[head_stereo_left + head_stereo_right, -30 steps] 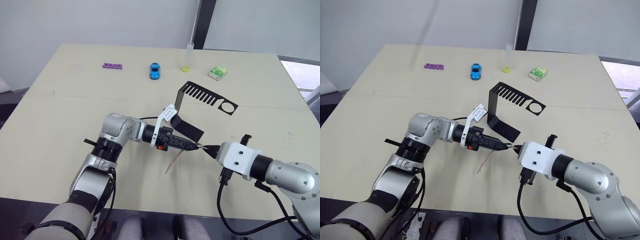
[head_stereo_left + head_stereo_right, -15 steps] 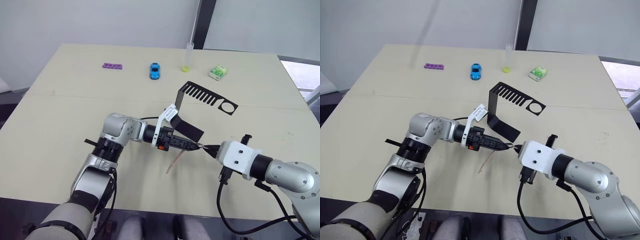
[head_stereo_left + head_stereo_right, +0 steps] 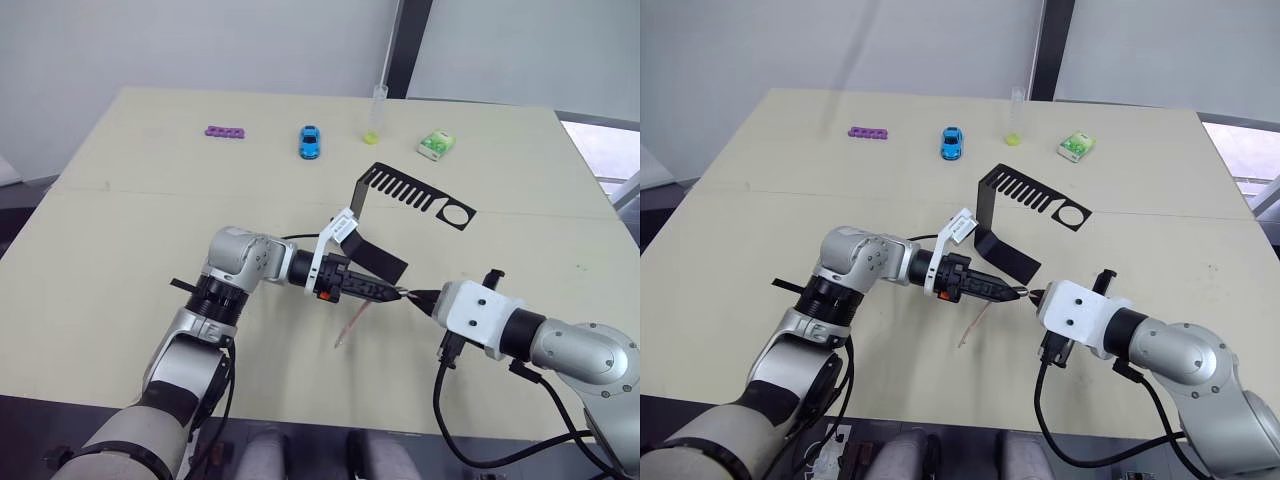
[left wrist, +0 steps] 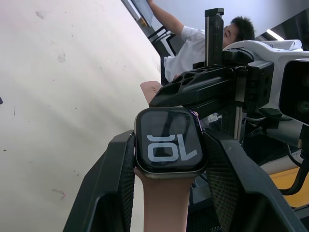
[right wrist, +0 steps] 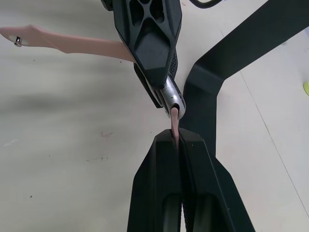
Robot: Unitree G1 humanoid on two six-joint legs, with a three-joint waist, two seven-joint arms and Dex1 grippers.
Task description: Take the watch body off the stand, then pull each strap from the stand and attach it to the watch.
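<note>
My left gripper (image 3: pixel 393 292) is shut on the watch body (image 4: pixel 169 140), a black rounded-square case with light digits on its dark screen. One pink-tan strap (image 3: pixel 348 325) hangs from the case down toward the table, its free end (image 5: pixel 19 36) in the air. My right gripper (image 5: pixel 176 137) meets the left one tip to tip. It is shut on the second strap (image 5: pixel 174 121), whose end touches the edge of the case. The black stand (image 3: pixel 383 257) sits just behind both grippers, and its comb-slotted arm (image 3: pixel 412 196) holds nothing.
Along the table's far side lie a purple block (image 3: pixel 226 131), a blue toy car (image 3: pixel 310 141), an upright tube with a yellow-green base (image 3: pixel 377 112) and a green-white box (image 3: pixel 437 144). A person (image 4: pixel 193 38) sits beyond the table in the left wrist view.
Both grippers stay tip to tip. The left gripper and the hanging strap have edged very slightly to the right.
</note>
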